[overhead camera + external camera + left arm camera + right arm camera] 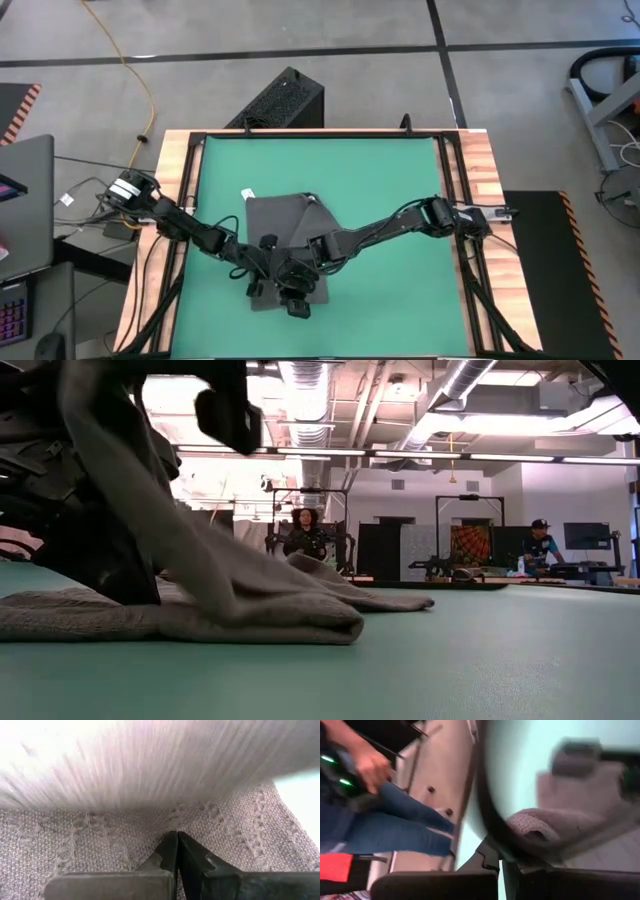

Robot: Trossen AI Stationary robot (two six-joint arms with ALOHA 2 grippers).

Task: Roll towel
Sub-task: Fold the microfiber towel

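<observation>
The dark grey towel (pixel 285 225) lies on the green mat (pixel 400 180), its white tag (pixel 247 193) at the far left corner. Both arms meet over its near half. My left gripper (pixel 176 836) is shut, low on the flat cloth, just in front of a raised part of the towel (pixel 150 765). My right gripper (pixel 501 859) is shut on a lifted fold. In the low view the towel (pixel 250 610) rises steeply at the left from its flat part into the dark arms (pixel 90 510), and a doubled edge (pixel 340 628) rests on the mat. My left gripper has its shut fingertips (pixel 170 845) down on the towel's flat layer (pixel 176 822), slanting from above, where the cloth turns upward. Nothing shows between the fingers. My right gripper pinches a rounded fold of the towel (pixel 532 827) between its two fingers, slanting down from the table's right. The fold is lifted off the mat while the rest of the cloth (pixel 580 790) lies flat.
The wooden table frame (pixel 480 160) borders the mat, with bare mat to the towel's right and far side. A black box (pixel 280 100) stands beyond the far edge, a laptop (pixel 25 200) at the left. A person's hand and jeans (pixel 370 767) show beside the table.
</observation>
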